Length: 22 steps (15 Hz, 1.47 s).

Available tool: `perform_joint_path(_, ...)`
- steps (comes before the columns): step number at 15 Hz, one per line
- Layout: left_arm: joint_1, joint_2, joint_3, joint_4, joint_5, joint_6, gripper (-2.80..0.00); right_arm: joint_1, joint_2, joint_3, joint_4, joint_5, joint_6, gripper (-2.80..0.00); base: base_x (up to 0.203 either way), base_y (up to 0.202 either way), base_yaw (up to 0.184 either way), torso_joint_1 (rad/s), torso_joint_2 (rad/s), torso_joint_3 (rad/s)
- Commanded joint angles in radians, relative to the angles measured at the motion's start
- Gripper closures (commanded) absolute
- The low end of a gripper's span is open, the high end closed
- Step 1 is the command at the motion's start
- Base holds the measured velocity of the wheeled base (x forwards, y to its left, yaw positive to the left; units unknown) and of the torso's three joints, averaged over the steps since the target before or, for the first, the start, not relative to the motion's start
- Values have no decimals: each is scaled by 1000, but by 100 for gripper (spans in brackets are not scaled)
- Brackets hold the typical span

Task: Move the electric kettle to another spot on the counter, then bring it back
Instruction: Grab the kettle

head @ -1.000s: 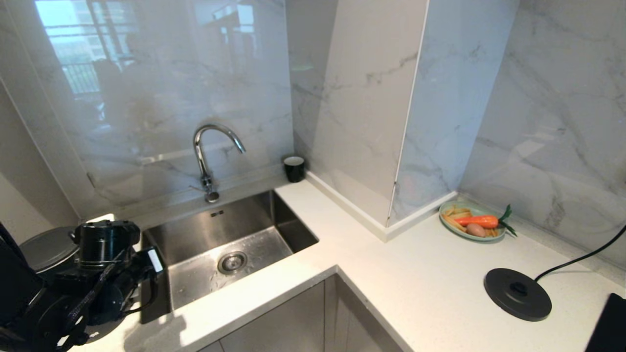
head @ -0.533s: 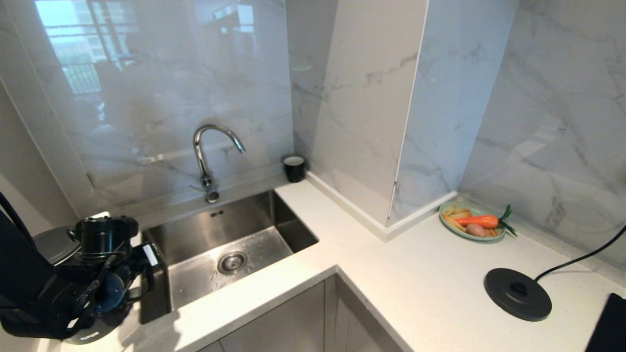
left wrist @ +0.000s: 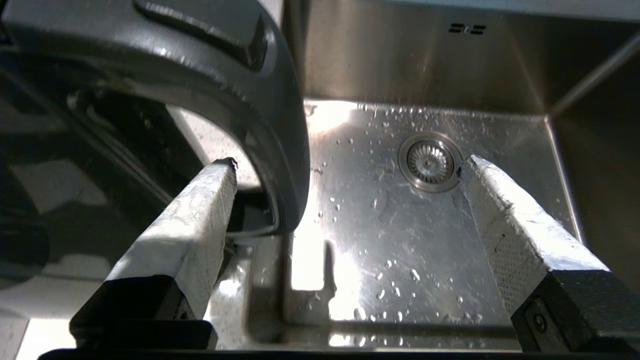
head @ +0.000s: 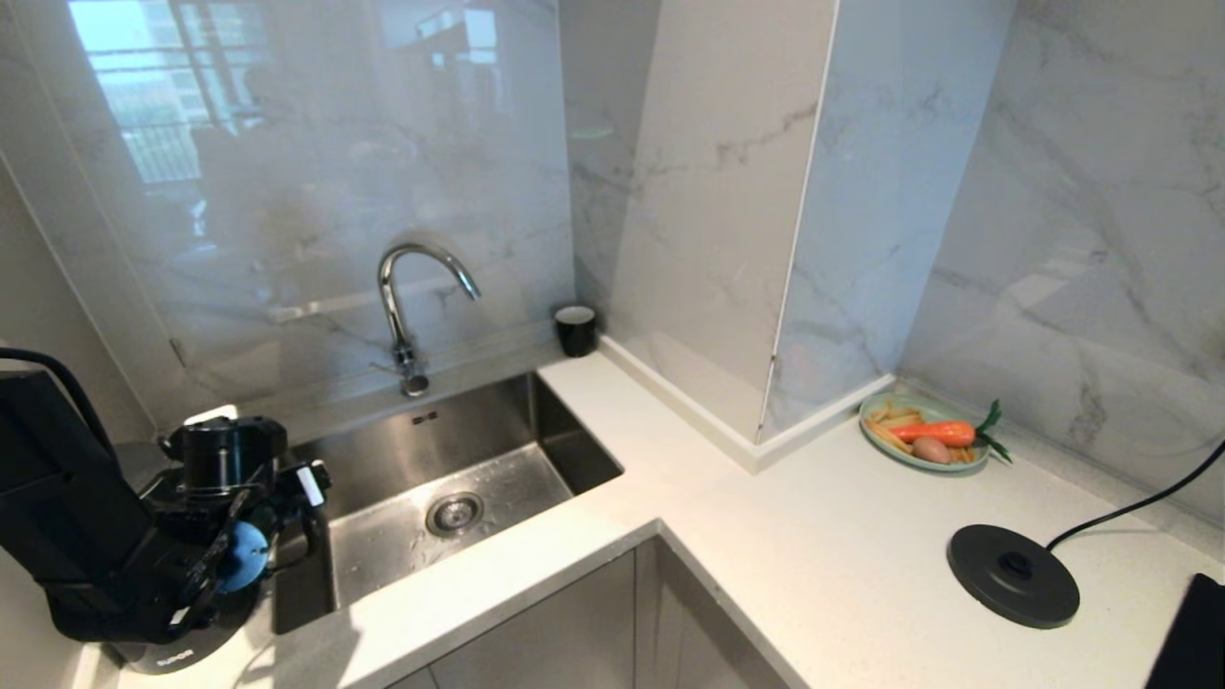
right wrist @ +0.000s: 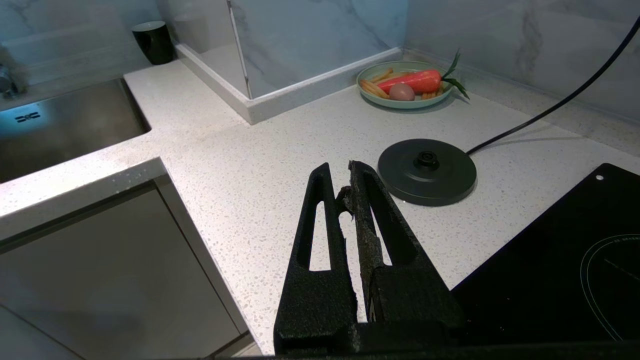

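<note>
The electric kettle (head: 180, 655) stands on the counter (head: 813, 536) at the near left, beside the sink, mostly hidden behind my left arm. Its thick black loop handle (left wrist: 280, 140) shows close up in the left wrist view. My left gripper (left wrist: 347, 164) is open around that handle, with one white-padded finger (left wrist: 200, 225) inside the loop and the other finger (left wrist: 505, 220) out over the sink basin, well off the handle. My right gripper (right wrist: 340, 172) is shut and empty, hovering above the counter (right wrist: 240, 170) near the round power base (right wrist: 426, 171).
The steel sink (head: 450, 478) with its tap (head: 407, 306) lies right of the kettle. A black cup (head: 575, 330) stands in the corner, and a plate of vegetables (head: 924, 433) by the right wall. The corded power base (head: 1013, 576) and the black hob (right wrist: 575, 260) are at the right.
My left gripper has opened off the kettle handle, and the arm has swung slightly towards the sink. The kettle stays on the counter.
</note>
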Motion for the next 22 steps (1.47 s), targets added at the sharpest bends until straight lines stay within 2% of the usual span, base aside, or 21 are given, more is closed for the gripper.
perform_joint_path(1, 11, 26, 5, -35, 4, 10, -280, 0, 2, 0, 0, 0, 0, 0, 0, 0, 0, 0, 0, 0)
perform_joint_path(7, 44, 64, -3, -50, -1, 15, -280, 0, 2, 0, 0, 0, 0, 0, 0, 0, 0, 0, 0, 0)
perform_joint_path(13, 47, 133, -29, -178, -27, 30, -280, 0, 2, 0, 0, 0, 0, 0, 0, 0, 0, 0, 0, 0)
perform_joint_path(22, 75, 212, -129, -195, -24, 47, -280, 0, 2, 0, 0, 0, 0, 0, 0, 0, 0, 0, 0, 0)
